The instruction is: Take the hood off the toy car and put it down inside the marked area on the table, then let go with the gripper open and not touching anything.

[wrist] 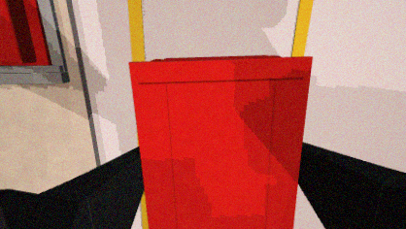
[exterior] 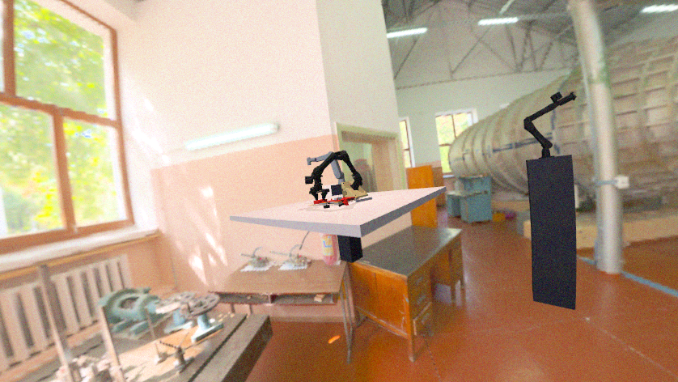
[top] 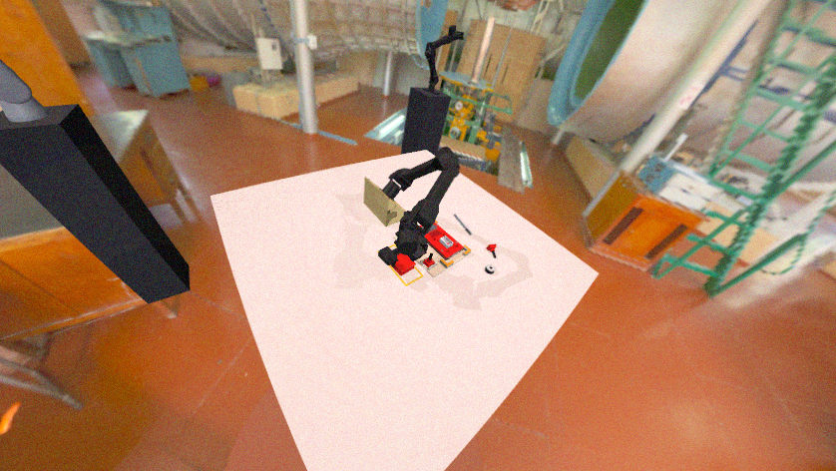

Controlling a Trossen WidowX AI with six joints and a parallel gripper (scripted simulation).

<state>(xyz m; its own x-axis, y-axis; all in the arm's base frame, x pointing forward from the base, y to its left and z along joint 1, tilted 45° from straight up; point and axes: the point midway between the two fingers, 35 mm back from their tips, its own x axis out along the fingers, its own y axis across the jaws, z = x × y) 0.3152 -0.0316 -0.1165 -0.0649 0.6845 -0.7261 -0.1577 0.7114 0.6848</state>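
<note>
The red hood (top: 403,265) (exterior: 319,201) (wrist: 219,116) is between the fingers of my gripper (wrist: 218,151), which is shut on its sides. It is level and low over the table, off the car; whether it touches the table I cannot tell. The marked area is a yellow outline (top: 407,284) (wrist: 138,34); the hood is over its near part in the wrist view, and the far part shows beyond it. The toy car's red body (top: 449,245) is beside it, partly behind the arm in the top view. The hood's underside is hidden.
A tan panel (top: 380,202) (exterior: 352,191) stands behind the arm. A beige board (wrist: 44,121) lies left of the hood in the wrist view. A small red and black piece (top: 492,248), a black wheel (top: 490,268) and a grey rod (top: 462,225) lie beyond the car.
</note>
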